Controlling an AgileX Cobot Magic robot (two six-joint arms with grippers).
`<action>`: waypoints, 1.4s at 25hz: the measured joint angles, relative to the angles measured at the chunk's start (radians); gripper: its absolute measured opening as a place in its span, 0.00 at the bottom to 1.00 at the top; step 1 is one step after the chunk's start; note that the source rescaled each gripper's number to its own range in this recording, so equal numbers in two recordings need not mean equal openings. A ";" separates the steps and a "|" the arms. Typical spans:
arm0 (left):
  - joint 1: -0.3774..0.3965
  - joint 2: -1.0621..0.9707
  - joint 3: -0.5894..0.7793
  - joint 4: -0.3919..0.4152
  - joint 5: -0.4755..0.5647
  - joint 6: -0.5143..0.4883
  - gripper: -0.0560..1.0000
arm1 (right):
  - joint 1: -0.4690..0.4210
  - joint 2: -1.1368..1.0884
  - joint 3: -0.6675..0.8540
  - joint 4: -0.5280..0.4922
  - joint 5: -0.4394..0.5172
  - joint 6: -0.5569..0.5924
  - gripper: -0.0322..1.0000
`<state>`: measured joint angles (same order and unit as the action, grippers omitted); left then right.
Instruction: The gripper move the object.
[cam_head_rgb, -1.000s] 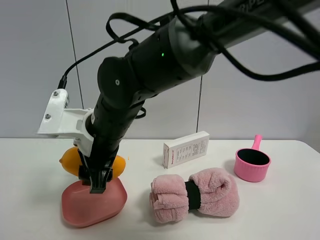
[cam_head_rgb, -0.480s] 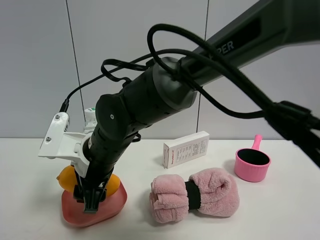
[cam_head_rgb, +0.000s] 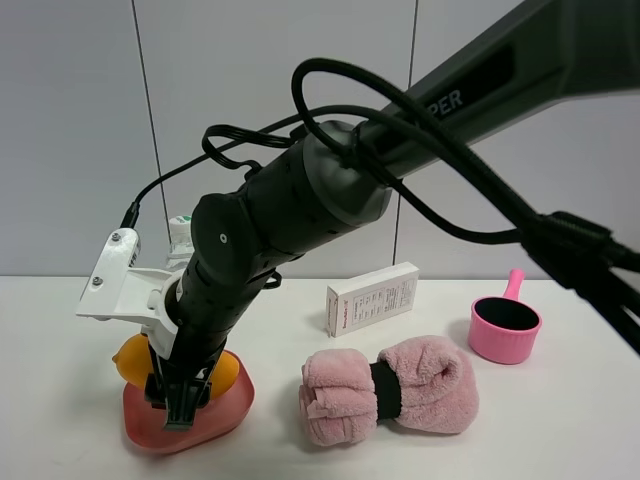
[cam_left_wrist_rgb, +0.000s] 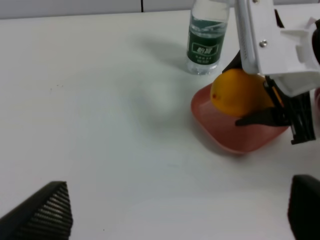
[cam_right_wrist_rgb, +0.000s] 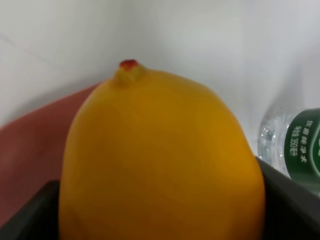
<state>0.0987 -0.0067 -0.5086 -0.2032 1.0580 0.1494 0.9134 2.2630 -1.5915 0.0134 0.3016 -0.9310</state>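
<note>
The orange-yellow mango (cam_head_rgb: 131, 359) is held between the dark fingers of my right gripper (cam_head_rgb: 183, 402), which has reached across to the left of the table. The mango sits low in the pink plate (cam_head_rgb: 222, 412) and seems to touch it. The left wrist view shows the same: mango (cam_left_wrist_rgb: 239, 93), plate (cam_left_wrist_rgb: 232, 138) and the right gripper's fingers (cam_left_wrist_rgb: 272, 118) shut on it. In the right wrist view the mango (cam_right_wrist_rgb: 160, 155) fills the frame over the plate (cam_right_wrist_rgb: 30, 142). My left gripper (cam_left_wrist_rgb: 175, 214) is open and empty, off to the side of the plate.
A water bottle (cam_left_wrist_rgb: 205, 39) stands just behind the plate. A white box (cam_head_rgb: 372, 297) lies at mid-table. A pink towel roll (cam_head_rgb: 390, 390) lies right of the plate. A small pink pot with a handle (cam_head_rgb: 505, 327) stands at the far right.
My right gripper has come down with the mango, from above the plate into it. It has barely moved in the last half second.
</note>
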 joint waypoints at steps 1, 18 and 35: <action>0.000 0.000 0.000 0.000 0.000 0.000 1.00 | 0.000 0.000 0.000 0.000 0.000 0.000 0.10; 0.000 0.000 0.000 0.000 0.000 0.000 1.00 | 0.000 -0.049 0.000 0.063 0.036 0.017 0.43; 0.000 0.000 0.000 0.000 0.000 0.000 1.00 | 0.062 -0.786 0.000 -0.245 0.111 0.431 0.78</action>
<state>0.0987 -0.0067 -0.5086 -0.2032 1.0580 0.1494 0.9754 1.4767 -1.5915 -0.2319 0.4129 -0.5004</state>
